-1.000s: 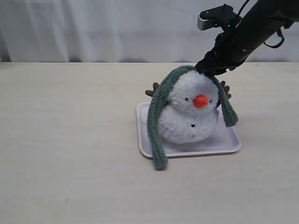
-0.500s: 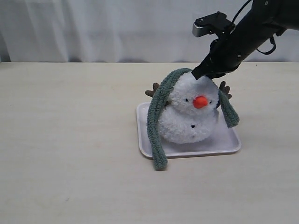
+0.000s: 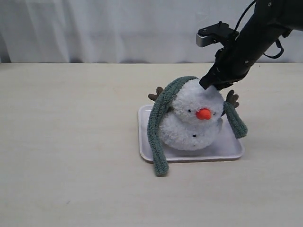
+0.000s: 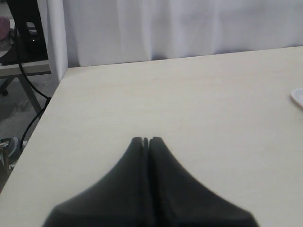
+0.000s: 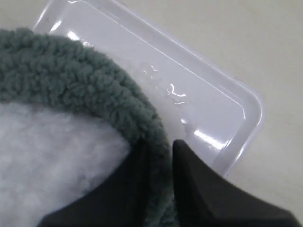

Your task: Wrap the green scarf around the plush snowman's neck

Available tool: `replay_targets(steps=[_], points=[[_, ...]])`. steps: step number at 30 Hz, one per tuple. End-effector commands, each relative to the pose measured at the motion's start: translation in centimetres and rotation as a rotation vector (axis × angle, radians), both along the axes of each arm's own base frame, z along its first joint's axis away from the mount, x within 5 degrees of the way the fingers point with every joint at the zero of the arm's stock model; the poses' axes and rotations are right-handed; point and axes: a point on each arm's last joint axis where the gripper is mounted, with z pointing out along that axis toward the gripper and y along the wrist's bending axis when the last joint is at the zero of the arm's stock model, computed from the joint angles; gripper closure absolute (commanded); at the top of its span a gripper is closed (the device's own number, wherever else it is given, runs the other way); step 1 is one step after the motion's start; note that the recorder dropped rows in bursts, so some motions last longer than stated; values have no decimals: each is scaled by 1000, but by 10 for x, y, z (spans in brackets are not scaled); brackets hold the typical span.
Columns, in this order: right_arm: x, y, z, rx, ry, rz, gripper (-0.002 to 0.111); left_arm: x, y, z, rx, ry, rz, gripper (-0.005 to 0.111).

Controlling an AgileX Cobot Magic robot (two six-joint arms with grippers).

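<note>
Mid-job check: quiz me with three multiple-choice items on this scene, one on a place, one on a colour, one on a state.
1. The snowman sits: A in a basket; B on the tray; C on a shelf.
2. Its nose is: A orange; B blue; C black.
3. The right gripper is: A wide open; B pinching the scarf; C out of view.
Answers: 1 B, its body rests inside the tray's rim. 2 A, the cone shows orange. 3 B, the wrist view shows fleece between its jaws.
</note>
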Motion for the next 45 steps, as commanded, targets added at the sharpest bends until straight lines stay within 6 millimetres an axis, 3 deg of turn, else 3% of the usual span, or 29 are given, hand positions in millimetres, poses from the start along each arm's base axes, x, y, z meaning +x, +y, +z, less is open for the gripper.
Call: replay_targets(steps=[1, 3, 12, 15, 19, 23, 27, 31, 45], points=[[-3, -3, 13, 6, -30, -16, 70, 0, 0, 0, -7, -13, 4, 107], [-7, -3, 25, 11, -60, -17, 66, 0, 0, 0, -7, -13, 4, 107], [-33, -10, 81, 34, -175, -57, 66, 0, 0, 0, -7, -13, 4, 107], [-44, -12, 95, 50, -175, -86, 66, 0, 0, 0, -7, -13, 4, 107], [-61, -16, 99, 60, -182, -111, 66, 0, 0, 0, -7, -13, 4, 107], [-81, -20, 85, 75, -168, -165, 66, 0, 0, 0, -7, -13, 4, 107], [-96, -23, 55, 59, -107, -185, 65, 0, 0, 0, -7, -13, 4, 107], [-103, -27, 23, 26, -46, -205, 54, 0, 0, 0, -7, -13, 4, 107], [-91, -26, -24, 26, -76, -243, 51, 0, 0, 0, -7, -13, 4, 107]])
